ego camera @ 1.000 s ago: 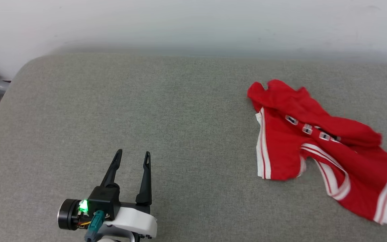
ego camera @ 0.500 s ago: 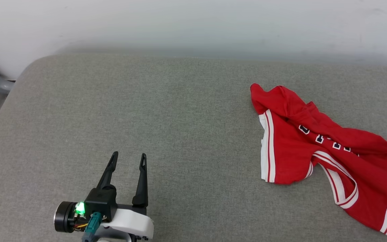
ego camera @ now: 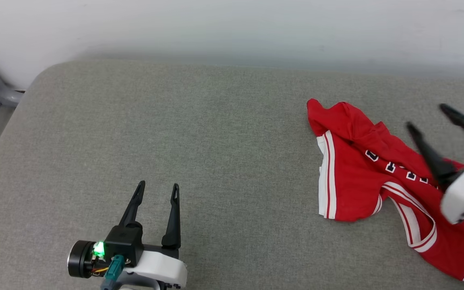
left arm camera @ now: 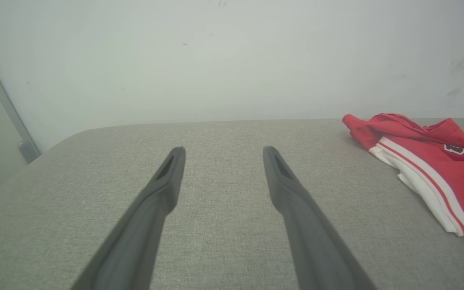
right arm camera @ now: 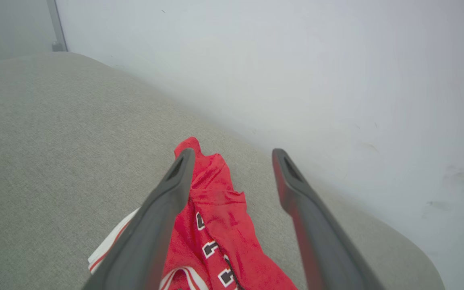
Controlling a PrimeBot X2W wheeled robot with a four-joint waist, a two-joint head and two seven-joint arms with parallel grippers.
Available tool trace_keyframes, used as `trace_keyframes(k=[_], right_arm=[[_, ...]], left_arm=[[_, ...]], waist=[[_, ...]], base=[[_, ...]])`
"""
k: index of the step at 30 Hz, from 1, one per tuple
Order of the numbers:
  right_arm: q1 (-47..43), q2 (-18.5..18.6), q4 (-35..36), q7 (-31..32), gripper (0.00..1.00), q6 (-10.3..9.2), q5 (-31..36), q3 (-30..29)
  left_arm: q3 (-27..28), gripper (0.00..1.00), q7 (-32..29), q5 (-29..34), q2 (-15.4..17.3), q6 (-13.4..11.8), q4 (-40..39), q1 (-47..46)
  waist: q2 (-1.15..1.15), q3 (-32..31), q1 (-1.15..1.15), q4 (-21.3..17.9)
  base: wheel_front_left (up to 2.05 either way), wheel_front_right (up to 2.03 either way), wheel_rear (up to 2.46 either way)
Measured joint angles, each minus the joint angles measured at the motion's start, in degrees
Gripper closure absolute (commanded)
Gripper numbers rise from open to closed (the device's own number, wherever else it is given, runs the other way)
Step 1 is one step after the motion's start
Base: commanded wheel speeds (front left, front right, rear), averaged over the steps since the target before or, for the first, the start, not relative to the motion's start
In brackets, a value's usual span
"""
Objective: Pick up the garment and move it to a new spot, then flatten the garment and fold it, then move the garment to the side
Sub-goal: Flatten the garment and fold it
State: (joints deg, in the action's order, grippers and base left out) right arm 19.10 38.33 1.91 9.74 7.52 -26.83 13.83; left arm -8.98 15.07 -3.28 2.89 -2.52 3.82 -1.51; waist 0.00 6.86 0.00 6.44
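Here, crumpled garment (ego camera: 349, 181) on grey cushion (ego camera: 216, 141), wall (ego camera: 232, 28) behind, right claw (ego camera: 427, 117) above

A row of dark, white-edged block letters (ego camera: 389, 166) runs across the chest of the red garment (ego camera: 344, 189). Folds in the cloth hide part of each letter, so no word can be read. The first letter may be a C or an O.
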Motion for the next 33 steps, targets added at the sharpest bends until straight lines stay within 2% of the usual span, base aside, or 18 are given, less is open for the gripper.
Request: trace_keyframes(k=[4, 7, 12, 15, 22, 27, 33], right_arm=[[1.65, -2.54, 5.26, 3.96, 0.00, 0.01, 0.09, 6.03], [3.85, -2.34, 5.93, 7.73, 0.00, 0.00, -1.40, 11.94], [8.40, 1.81, 4.56, 16.46, 0.00, 0.02, -5.68, 25.71], [11.76, 3.16, 2.79, 19.71, 0.00, 0.00, -8.46, 31.21], [18.57, 3.58, -4.59, 25.08, 0.00, 0.01, -11.27, 41.45], [21.62, 1.80, -12.09, 25.26, 0.00, 0.01, -12.56, 46.24], [24.47, -0.58, -21.29, 22.71, 0.00, 0.03, -12.83, 50.33]], left_arm=[[-0.32, 0.00, 0.00, 0.00, 0.00, -0.01, -0.11, -0.13], [-0.71, 0.00, 0.00, -0.02, 0.00, -0.08, -0.09, -0.65], [-1.33, 0.00, 0.00, -0.27, -0.01, -0.35, -0.05, -1.42], [-1.57, 0.00, 0.00, -0.47, 0.00, -0.59, -0.02, -1.77], [-2.90, 0.00, 0.00, -1.45, 0.00, -1.25, -0.04, -3.20], [-3.76, 0.00, 0.00, -2.04, 0.00, -1.71, -0.01, -4.13], [-4.28, 0.00, 0.00, -2.57, 0.01, -2.08, 0.24, -4.92]], waist=[[0.00, 0.69, 0.00, 0.56], [0.00, 1.28, 0.00, 0.97], [0.00, 2.17, 0.00, 1.60], [0.00, 2.78, 0.00, 1.89], [0.00, 4.82, 0.00, 2.76], [0.00, 6.48, 0.00, 3.67], [0.00, 7.72, 0.00, 4.76]], base=[[0.00, 0.00, 0.00], [0.00, 0.00, 0.00], [0.00, 0.00, 0.00], [0.00, 0.00, 0.00], [0.00, 0.00, 0.00], [0.00, 0.00, 0.00], [0.00, 0.00, 0.00]])
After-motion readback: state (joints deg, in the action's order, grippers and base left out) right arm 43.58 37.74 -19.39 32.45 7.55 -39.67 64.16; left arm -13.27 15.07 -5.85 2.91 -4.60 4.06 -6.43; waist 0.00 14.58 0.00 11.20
